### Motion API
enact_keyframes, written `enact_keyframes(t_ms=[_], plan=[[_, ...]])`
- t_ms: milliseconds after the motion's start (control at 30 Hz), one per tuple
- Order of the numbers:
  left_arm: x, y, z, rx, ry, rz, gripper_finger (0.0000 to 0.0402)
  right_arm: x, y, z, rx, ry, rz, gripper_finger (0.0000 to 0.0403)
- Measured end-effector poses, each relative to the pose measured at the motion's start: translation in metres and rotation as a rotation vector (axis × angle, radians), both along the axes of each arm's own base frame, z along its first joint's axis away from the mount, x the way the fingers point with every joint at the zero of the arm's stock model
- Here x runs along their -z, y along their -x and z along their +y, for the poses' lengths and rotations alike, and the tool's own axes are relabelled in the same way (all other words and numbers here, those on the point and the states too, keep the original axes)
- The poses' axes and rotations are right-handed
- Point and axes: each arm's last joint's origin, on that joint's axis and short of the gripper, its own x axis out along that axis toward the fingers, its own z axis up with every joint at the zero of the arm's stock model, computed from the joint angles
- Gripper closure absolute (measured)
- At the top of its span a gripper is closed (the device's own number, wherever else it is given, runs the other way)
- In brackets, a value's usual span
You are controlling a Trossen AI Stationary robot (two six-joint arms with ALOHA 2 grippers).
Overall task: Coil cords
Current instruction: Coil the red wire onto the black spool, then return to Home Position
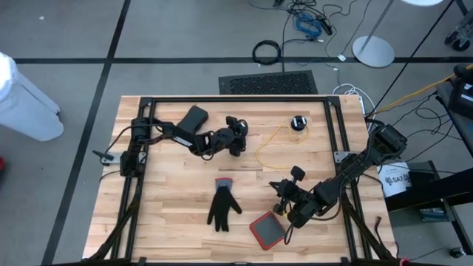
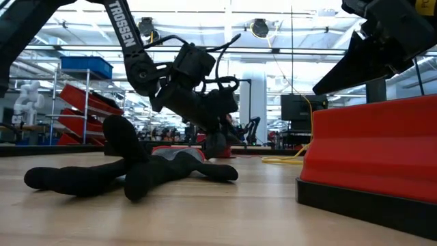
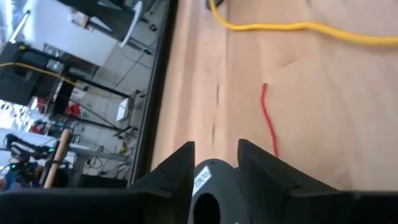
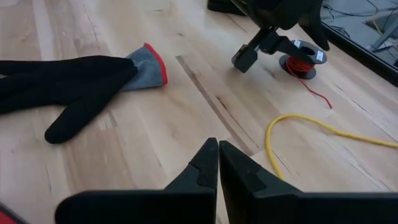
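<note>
A thin yellow cord (image 1: 267,148) lies slack in a loop on the wooden table, joined to a small black round puck (image 1: 298,122) at the far right. A second black puck (image 4: 302,61) holds red wire, and its loose red end (image 3: 268,121) trails over the wood. My left gripper (image 1: 236,142) reaches down at the table's far middle, partly open at this second puck. My right gripper (image 4: 217,152) is shut and empty, above the wood at the near right (image 1: 277,189), close to the yellow cord's near bend (image 4: 273,140). The black puck with red wire (image 3: 208,186) lies beneath my left gripper's two fingers (image 3: 180,165), not held. The fingers slant down from the table's left. In the right wrist view the puck sits on the table (image 4: 302,61).
A black glove with a grey and red cuff (image 1: 222,205) lies at the near middle. A red tray-like block (image 1: 266,229) sits at the near right. A flat black object (image 1: 194,117) lies at the far left. The black frame rails (image 1: 236,99) edge the table.
</note>
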Motion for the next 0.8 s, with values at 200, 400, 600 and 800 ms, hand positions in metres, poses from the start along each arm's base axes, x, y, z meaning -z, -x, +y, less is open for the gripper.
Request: enact_keyframes(t_ms=[200,400,600,800], plan=[[0.003,-0.001,-0.014,0.025,-0.003,0.05,0.0258,0.0,0.003,0.004,-0.014,-0.003,-0.002,0.0402],[0.002,-0.003,-0.03,0.033,-0.023,0.044,0.0242,0.0,0.004,0.006,-0.026,-0.005,-0.001,0.0402],[-0.013,-0.003,-0.052,0.02,-0.066,0.039,0.024,0.001,0.005,0.007,-0.054,0.003,0.026,0.0402],[-0.052,0.006,-0.08,0.069,-0.076,0.033,0.0239,-0.005,0.005,0.006,-0.095,0.054,0.045,0.0402]])
